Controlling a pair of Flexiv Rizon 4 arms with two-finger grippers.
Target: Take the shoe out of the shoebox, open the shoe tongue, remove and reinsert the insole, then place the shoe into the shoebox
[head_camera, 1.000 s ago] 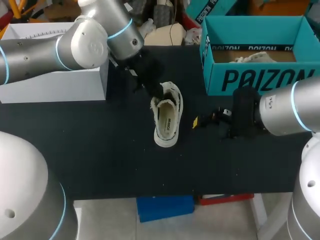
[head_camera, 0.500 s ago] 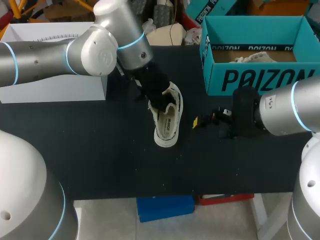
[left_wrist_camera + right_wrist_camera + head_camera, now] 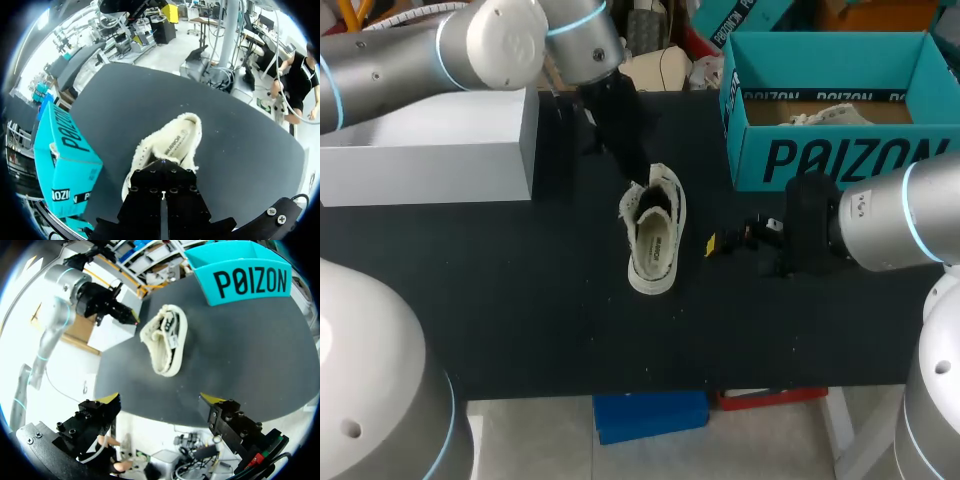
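My left pincer (image 3: pixel 638 183) is at one end of the shoe (image 3: pixel 655 245); it is shut. My right pincer (image 3: pixel 160 399) stands open, bare table (image 3: pixel 250 355) ahead.

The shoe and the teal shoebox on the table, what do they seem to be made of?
The shoe looks like cream woven fabric, matte, with a fuzzy, fleece-like rim around its opening. The sole may be rubber, but that is unclear. The shoebox looks like cardboard: matte teal print outside, plain brown at the bottom inside.
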